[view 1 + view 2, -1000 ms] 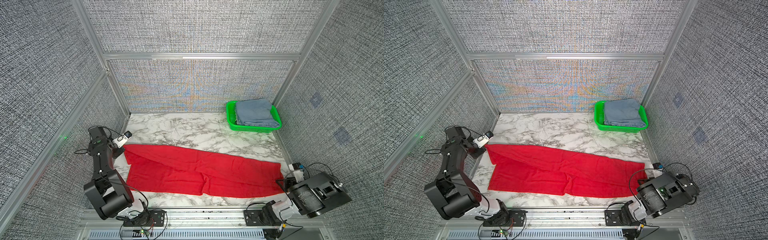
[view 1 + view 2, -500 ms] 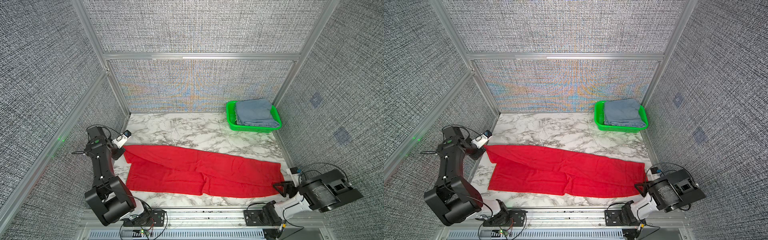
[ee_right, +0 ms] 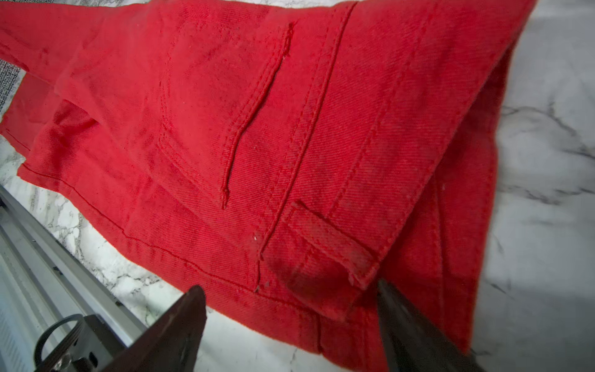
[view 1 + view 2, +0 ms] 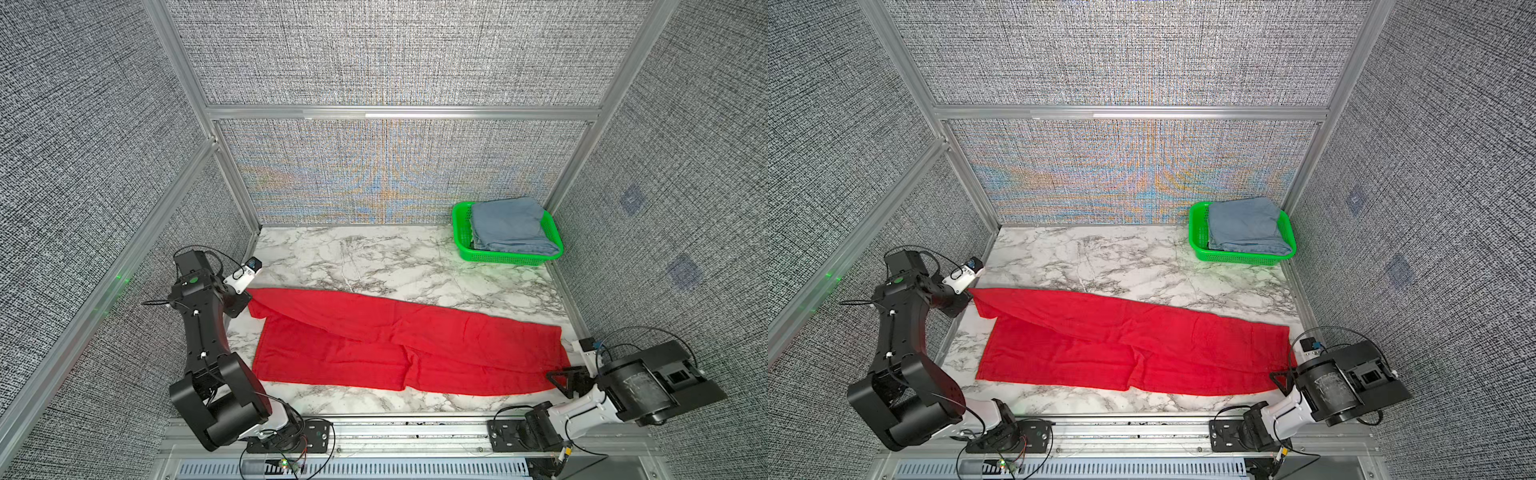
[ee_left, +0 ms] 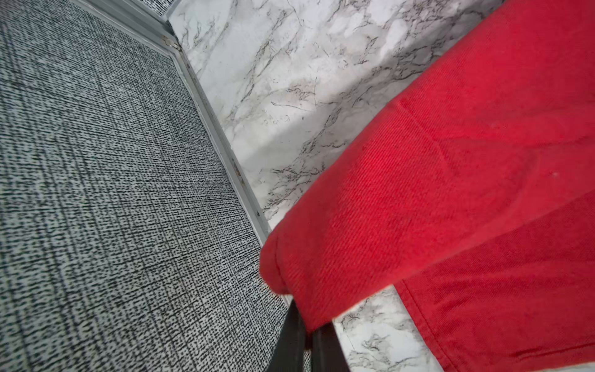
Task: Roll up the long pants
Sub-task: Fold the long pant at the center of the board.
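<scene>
Here my left gripper (image 5: 307, 322) pinches a cuff (image 5: 289, 267) of the long pants (image 4: 407, 349) for tension while my right gripper (image 3: 289, 286), spread, straddles their waistband (image 3: 402, 180).

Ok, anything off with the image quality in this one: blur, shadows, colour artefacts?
Both top views: rainbow moiré on the back wall. Right wrist view: the right end effector is blurred, with a dark shadow on the long pants beside the belt loop. Left wrist view: a soft shadow on the table beside the long pants, the left end effector soft and dark.
</scene>
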Robot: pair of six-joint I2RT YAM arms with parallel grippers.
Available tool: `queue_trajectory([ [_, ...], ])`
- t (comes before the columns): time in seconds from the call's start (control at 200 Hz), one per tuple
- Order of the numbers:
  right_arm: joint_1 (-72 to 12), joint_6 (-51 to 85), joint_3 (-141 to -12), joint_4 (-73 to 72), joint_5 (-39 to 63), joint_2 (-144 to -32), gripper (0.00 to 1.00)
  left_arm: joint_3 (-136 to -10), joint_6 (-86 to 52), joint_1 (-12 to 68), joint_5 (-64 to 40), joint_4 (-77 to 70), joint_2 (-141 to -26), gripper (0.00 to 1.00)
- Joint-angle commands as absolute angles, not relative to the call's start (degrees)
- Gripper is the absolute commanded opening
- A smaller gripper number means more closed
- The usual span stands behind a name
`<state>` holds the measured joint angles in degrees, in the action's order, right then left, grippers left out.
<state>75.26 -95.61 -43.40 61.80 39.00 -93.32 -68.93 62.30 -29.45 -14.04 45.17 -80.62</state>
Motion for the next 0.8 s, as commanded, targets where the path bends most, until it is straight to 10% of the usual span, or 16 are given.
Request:
queue_trajectory([
  [0.0, 75.2, -95.1, -43.7, 62.6, 38.4, -93.8, 0.85, -68.2, 62.1, -29.5, -14.2, 43.6, -81.3, 0.02],
  [0.791, 74.6, -97.7, -49.0, 66.1, 37.4, -102.0, 0.70, -68.2, 61.1, -29.5, -10.7, 43.0, -82.7, 0.02],
])
